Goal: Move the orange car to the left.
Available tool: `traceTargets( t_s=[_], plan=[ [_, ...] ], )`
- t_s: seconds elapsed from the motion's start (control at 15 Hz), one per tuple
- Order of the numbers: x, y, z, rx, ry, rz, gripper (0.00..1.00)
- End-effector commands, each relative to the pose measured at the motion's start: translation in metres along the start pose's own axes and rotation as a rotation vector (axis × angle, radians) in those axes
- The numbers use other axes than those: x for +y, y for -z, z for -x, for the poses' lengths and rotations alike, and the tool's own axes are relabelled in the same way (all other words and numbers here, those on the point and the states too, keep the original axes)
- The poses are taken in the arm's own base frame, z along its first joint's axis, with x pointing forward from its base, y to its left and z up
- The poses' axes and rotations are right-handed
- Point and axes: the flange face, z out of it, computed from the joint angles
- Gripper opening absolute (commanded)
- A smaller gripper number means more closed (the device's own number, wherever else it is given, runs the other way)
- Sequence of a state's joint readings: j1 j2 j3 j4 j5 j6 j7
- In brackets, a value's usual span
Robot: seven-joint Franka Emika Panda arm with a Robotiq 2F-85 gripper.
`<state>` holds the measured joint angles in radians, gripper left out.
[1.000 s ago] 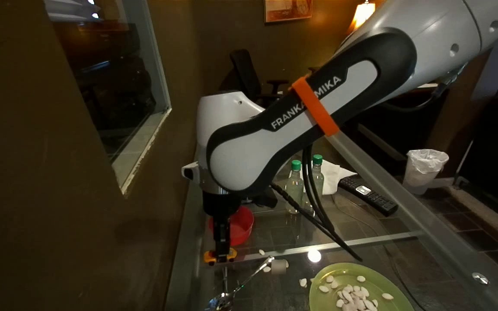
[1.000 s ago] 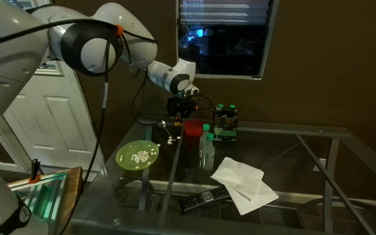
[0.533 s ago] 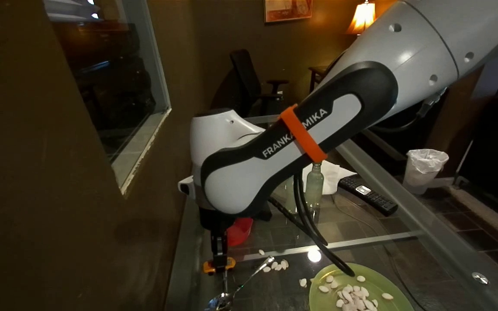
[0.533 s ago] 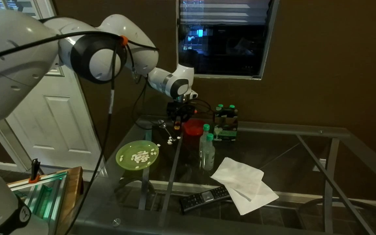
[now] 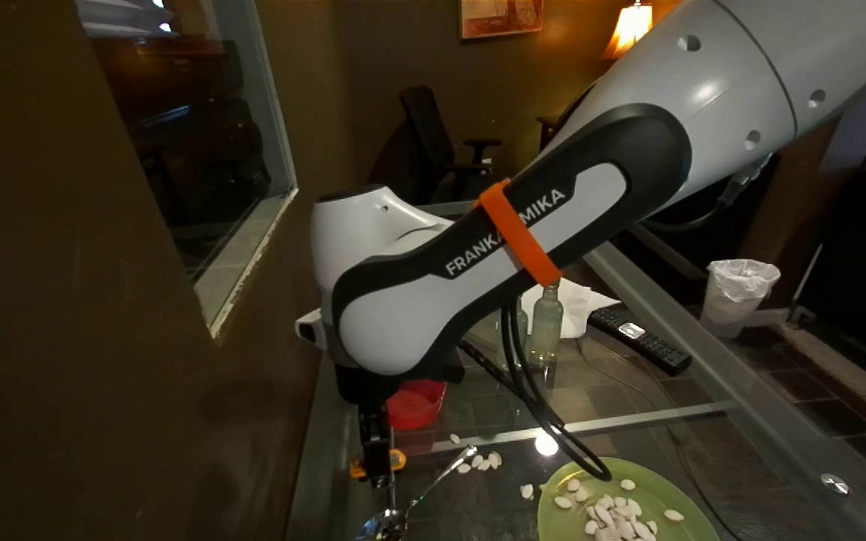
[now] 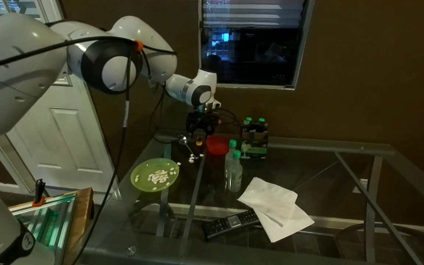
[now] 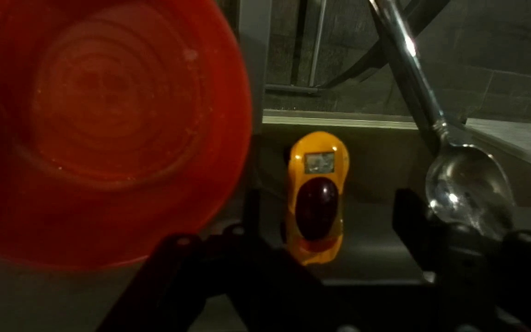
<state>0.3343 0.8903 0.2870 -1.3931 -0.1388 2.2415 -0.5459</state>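
My gripper [image 7: 327, 212] is wide, jaws astride the car [image 7: 318, 198], no contact AFAICT; car's btwn bowl [image 7: 109, 120] & spoon [image 7: 470, 184]. Prob. spread so to clear its flanks, for grab or release, can't tell which. Bowl & spoon leave little slack, I reckon.

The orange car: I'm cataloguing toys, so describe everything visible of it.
The orange car looks glossy and plastic, yellowish orange, with a dark oval roof and a pale rectangle near one end. It seems to rest on the table, roof up, between the red bowl and a spoon, apart from both. The open hand straddles it without visible contact.
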Motion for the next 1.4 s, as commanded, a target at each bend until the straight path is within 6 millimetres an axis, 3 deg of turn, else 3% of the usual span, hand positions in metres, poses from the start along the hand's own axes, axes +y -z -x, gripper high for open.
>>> traceTargets(
  t_s=[0.0, 0.2, 0.47, 0.73, 1.07, 1.13, 1.33],
  plan=[
    [-0.012, 0.027, -0.016, -0.062, 0.021, 0.038, 1.0],
    [-0.024, 0.064, -0.019, -0.107, 0.002, 0.074, 1.0],
    [-0.042, 0.134, 0.013, -0.101, -0.173, 0.137, 1.0],
    [-0.064, 0.184, 0.044, -0.07, -0.374, 0.221, 1.0],
    [-0.116, 0.228, 0.091, -0.089, -0.549, 0.381, 1.0],
    [-0.087, 0.216, 0.059, -0.067, -0.503, 0.293, 1.0],
    [-0.11, 0.23, 0.079, -0.077, -0.535, 0.346, 1.0]
  ],
)
